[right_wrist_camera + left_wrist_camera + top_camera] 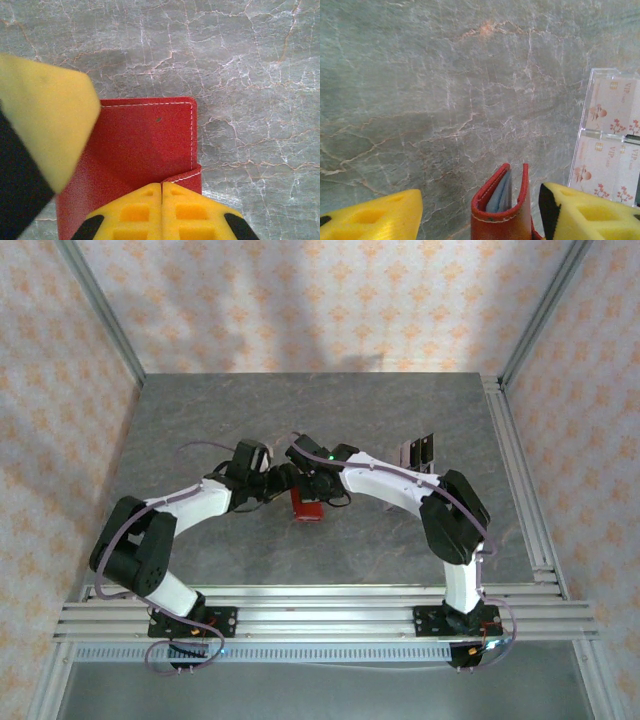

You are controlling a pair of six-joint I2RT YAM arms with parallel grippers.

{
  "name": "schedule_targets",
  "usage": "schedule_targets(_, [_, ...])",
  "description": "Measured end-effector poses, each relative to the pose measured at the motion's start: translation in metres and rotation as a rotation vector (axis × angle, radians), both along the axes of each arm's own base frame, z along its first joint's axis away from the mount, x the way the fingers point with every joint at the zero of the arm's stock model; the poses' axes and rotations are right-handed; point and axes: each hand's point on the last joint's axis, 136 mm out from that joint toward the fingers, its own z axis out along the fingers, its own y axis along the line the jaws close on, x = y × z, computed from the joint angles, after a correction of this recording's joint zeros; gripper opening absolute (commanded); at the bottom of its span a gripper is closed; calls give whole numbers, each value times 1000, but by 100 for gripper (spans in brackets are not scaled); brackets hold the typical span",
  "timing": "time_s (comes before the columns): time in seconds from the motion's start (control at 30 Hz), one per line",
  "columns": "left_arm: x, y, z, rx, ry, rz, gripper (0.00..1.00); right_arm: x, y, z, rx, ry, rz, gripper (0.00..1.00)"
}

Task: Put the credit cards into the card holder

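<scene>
Two hands meet over the middle of the surface (pixel 200 420) in the top view: the left hand (pixel 284 483) and the right hand (pixel 322 490) come nose to nose, with the card holder (pixel 305 508) just below them both. A clear case (pixel 420 450) lies beyond the right hand, well apart from it.

From the left wrist we see the card holder on edge between the left hand's fingers (pixel 375 215), its mouth a little agape and a pale lining showing inside. This hand is released: one finger sits just beside one flap, the other stands well clear of the other flap, so nothing is clamped. The credit cards (pixel 612 145) lie in the clear case, ahead of this hand and off to one side.

From the right wrist we see the right hand clenched, its pads (pixel 135 215) pressed together on an edge flap of the card holder, which spreads out ahead of them.

We judge the step in hand to be opening the holder, before any card is fetched. Next, we think, the left hand must pinch one flap alone and draw it away from the right hand's grip, gently, so the mouth gapes without the holder twisting free
</scene>
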Motion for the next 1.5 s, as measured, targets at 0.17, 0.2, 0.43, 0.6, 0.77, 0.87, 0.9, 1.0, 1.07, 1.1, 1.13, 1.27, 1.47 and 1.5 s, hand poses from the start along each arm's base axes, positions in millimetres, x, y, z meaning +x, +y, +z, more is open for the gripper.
schedule_targets(0.17, [-4,-7,-4,-3,10,-11,40,1,-1,0,1,0,-3,0])
schedule_targets(0.2, [-3,-7,-4,-6,8,-9,32,2,-1,0,1,-1,-4,0])
schedule_targets(0.43, [-2,-8,-4,4,-6,-20,0,3,-6,-5,19,-5,-17,0])
schedule_targets(0.6, [-2,-9,-10,30,-5,-35,0,4,-21,-2,35,-21,-53,0])
schedule_targets(0.77, [0,-6,-13,53,-8,-41,0,12,-49,6,36,-35,-120,0])
schedule_targets(0.87, [3,-8,-11,54,-18,-48,0,12,-50,9,46,-38,-124,0])
schedule_targets(0.9, [5,-9,-11,56,-20,-50,4,12,-49,10,52,-36,-122,0])
schedule_targets(1.0, [7,-10,-14,69,-16,-62,32,9,-46,7,72,-26,-112,0])
schedule_targets(1.07, [6,-7,-18,92,-9,-68,52,6,-45,2,85,-10,-108,0])
schedule_targets(1.1, [6,-5,-20,105,-4,-67,57,3,-44,0,90,-1,-105,0])
schedule_targets(1.13, [5,-3,-22,121,3,-67,62,1,-43,-2,97,9,-102,0])
schedule_targets(1.27, [1,6,-29,186,21,-69,68,-1,-36,-3,135,25,-91,0])
schedule_targets(1.47, [-7,16,-33,250,39,-87,69,-1,-28,3,188,27,-88,0])
schedule_targets(1.5, [-8,16,-32,252,39,-90,69,-1,-27,4,195,27,-90,0])
